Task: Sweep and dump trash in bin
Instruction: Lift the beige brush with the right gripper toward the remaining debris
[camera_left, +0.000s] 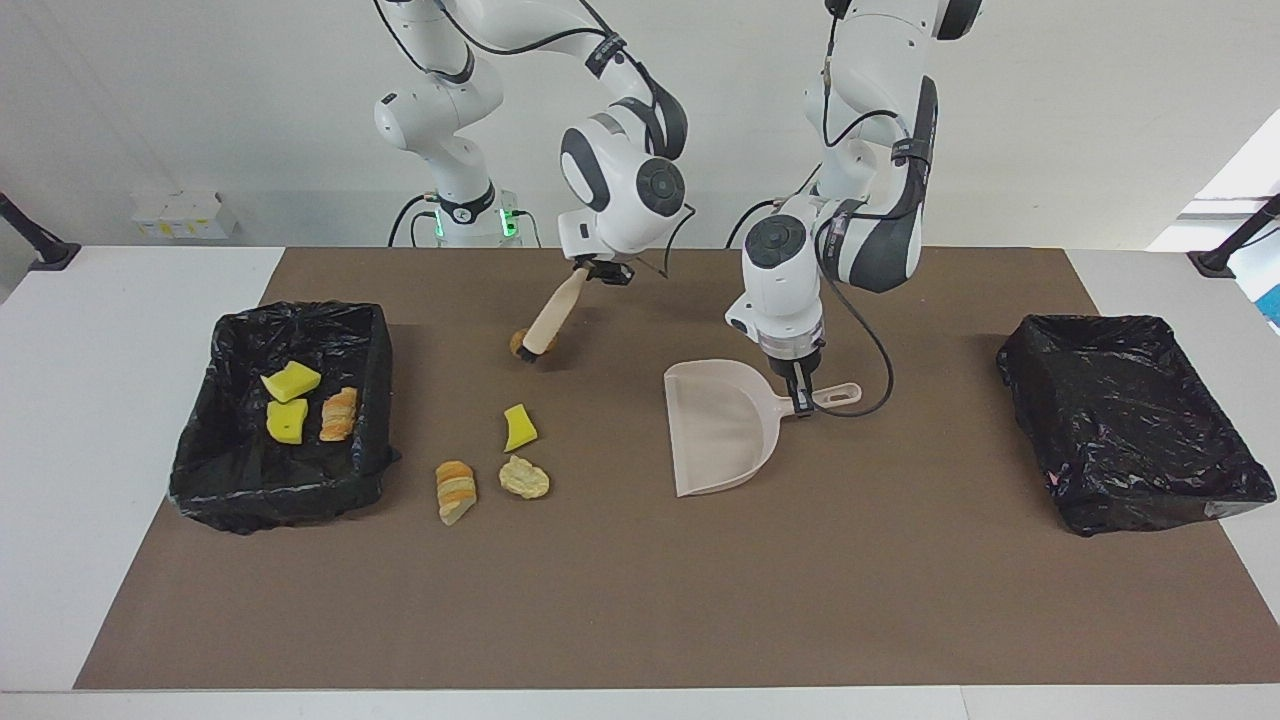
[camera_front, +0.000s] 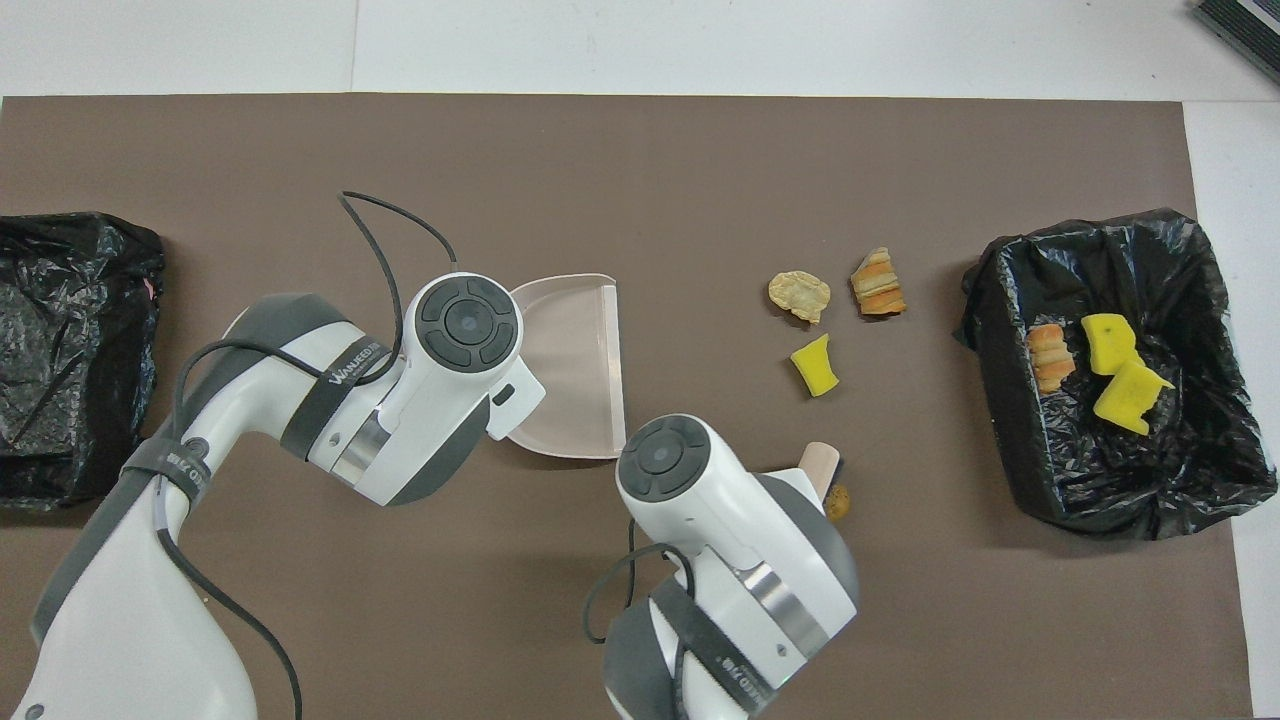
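Note:
My right gripper (camera_left: 597, 268) is shut on the tan handle of a brush (camera_left: 548, 320), which slants down to the mat; its dark head touches a small brown scrap (camera_left: 518, 343). My left gripper (camera_left: 802, 400) is shut on the handle of the beige dustpan (camera_left: 720, 430), which lies flat on the mat. A yellow sponge chunk (camera_left: 519, 428), a striped bread piece (camera_left: 456, 491) and a pale pastry piece (camera_left: 524, 478) lie between the dustpan and the black-lined bin (camera_left: 230, 490), farther from the robots than the brush. The bin holds two yellow chunks (camera_left: 290, 381) and a bread piece (camera_left: 339, 414).
A second black-lined bin (camera_left: 1130, 420) stands at the left arm's end of the brown mat (camera_left: 640, 600). The dustpan (camera_front: 570, 370) and the loose scraps (camera_front: 815, 365) also show in the overhead view; both hands cover their own fingers there.

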